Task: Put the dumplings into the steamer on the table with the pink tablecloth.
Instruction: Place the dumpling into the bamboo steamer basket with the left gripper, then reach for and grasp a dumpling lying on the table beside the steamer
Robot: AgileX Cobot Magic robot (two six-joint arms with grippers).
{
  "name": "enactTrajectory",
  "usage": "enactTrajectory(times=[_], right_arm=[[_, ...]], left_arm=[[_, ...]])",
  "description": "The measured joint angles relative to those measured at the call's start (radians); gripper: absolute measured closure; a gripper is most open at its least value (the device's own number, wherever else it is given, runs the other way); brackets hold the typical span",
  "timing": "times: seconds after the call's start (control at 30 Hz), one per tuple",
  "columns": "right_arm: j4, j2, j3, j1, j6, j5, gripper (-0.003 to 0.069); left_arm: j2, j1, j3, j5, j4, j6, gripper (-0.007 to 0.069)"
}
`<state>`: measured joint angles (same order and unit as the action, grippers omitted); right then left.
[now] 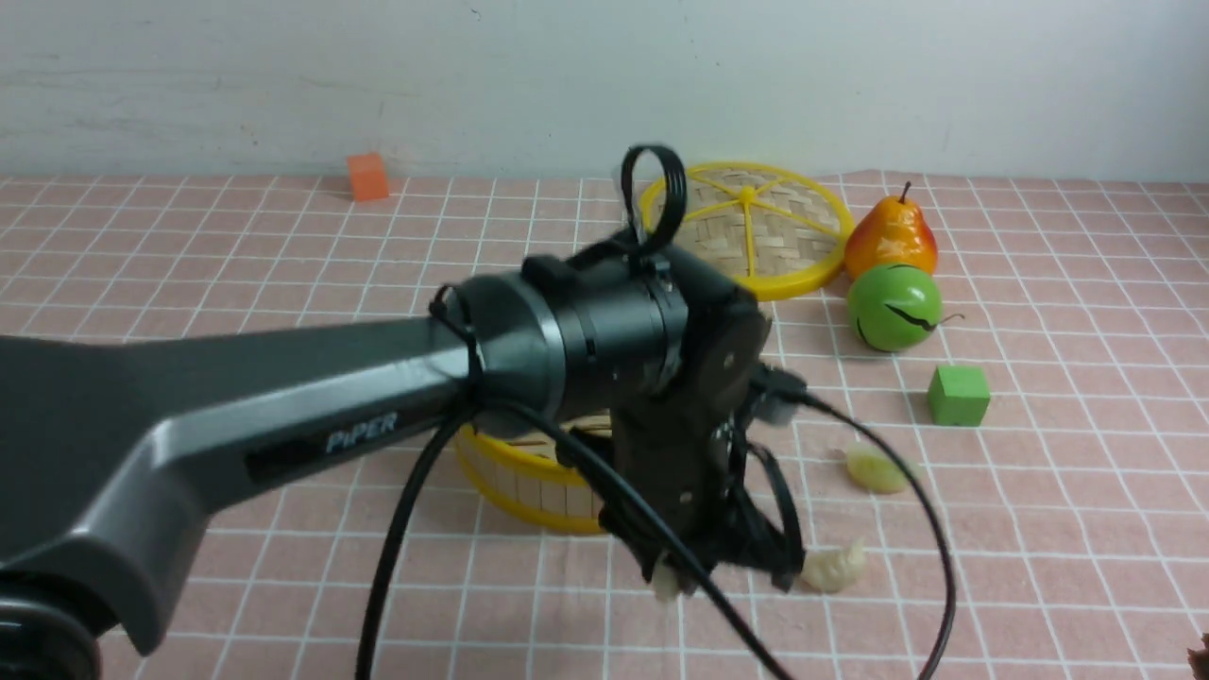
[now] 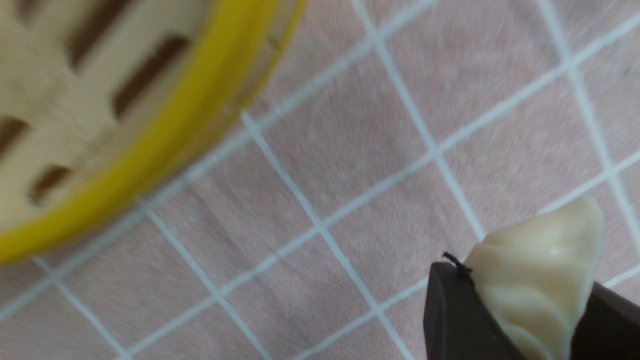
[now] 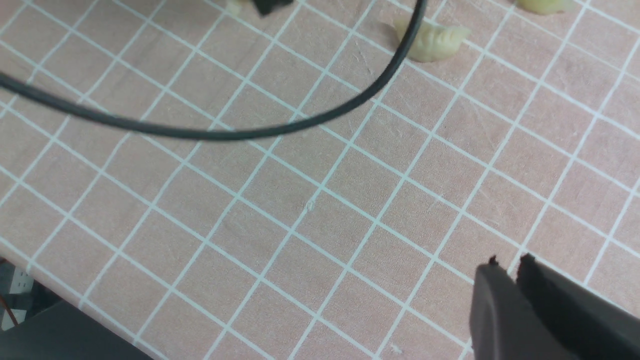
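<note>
left fingers: closed on a pale pleated dumpling, one dark pad against each flank; low over the pink tablecloth; lifted clear of it.
right fingers: nearly together, nothing between them; near the close edge of the table, well apart from the work.
steamer: just beside the left fingers, farther from the robot and toward its left; top open.
key relation: short carry from pinch to basket, judged; yellow wall to be cleared first, so up before across.
long axis: running out along the fingers, pointed end poking past the tips.
nearer arm: left, already on it.
loose pieces: second dumpling just beside the left fingers on the robot's right; third dumpling beyond that, near a green cube.
views: pinch plain only from the left wrist; from the front, just a pale scrap below the wrist. both loose pieces caught from the right wrist, past a black cable.
fourth: not seen; steamer floor mostly hidden behind the arm.
</note>
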<state>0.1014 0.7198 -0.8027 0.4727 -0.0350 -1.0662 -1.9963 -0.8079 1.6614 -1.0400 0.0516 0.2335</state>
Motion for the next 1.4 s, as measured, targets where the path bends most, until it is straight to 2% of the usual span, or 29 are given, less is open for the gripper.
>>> enactTrajectory(times=[0.2, 0.4, 0.7, 0.8, 0.87, 0.97, 1.07, 1.23, 1.4], right_arm=[[-0.004, 0.000, 0.000, 0.000, 0.000, 0.000, 0.0596], [-0.004, 0.000, 0.000, 0.000, 0.000, 0.000, 0.0593], [-0.004, 0.000, 0.000, 0.000, 0.000, -0.010, 0.0585], [-0.005, 0.005, 0.000, 0.000, 0.000, -0.009, 0.0585], [-0.026, 0.023, 0.000, 0.000, 0.000, -0.009, 0.0585], [-0.101, 0.064, 0.000, 0.000, 0.009, 0.006, 0.0585], [-0.171, 0.119, -0.002, -0.003, 0.058, 0.028, 0.0582], [-0.191, 0.219, -0.031, -0.049, 0.089, 0.060, 0.0582], [-0.127, 0.351, -0.122, -0.106, 0.043, 0.088, 0.0662]], left_arm=[[-0.030, 0.100, 0.251, -0.059, 0.005, 0.002, 0.0427], [-0.198, 0.210, 0.452, -0.069, 0.005, 0.034, 0.0427], [-0.359, 0.282, 0.543, -0.073, 0.004, 0.057, 0.0422], [-0.374, 0.286, 0.545, -0.072, 0.004, 0.057, 0.0379], [-0.380, 0.286, 0.545, -0.074, 0.003, 0.057, 0.0310], [-0.376, 0.286, 0.546, -0.082, -0.005, 0.058, 0.0232], [-0.347, 0.286, 0.546, -0.102, -0.005, 0.057, 0.0206], [-0.224, 0.286, 0.546, -0.138, -0.003, 0.035, 0.0216], [0.004, 0.286, 0.545, -0.199, -0.002, -0.023, 0.0339]])
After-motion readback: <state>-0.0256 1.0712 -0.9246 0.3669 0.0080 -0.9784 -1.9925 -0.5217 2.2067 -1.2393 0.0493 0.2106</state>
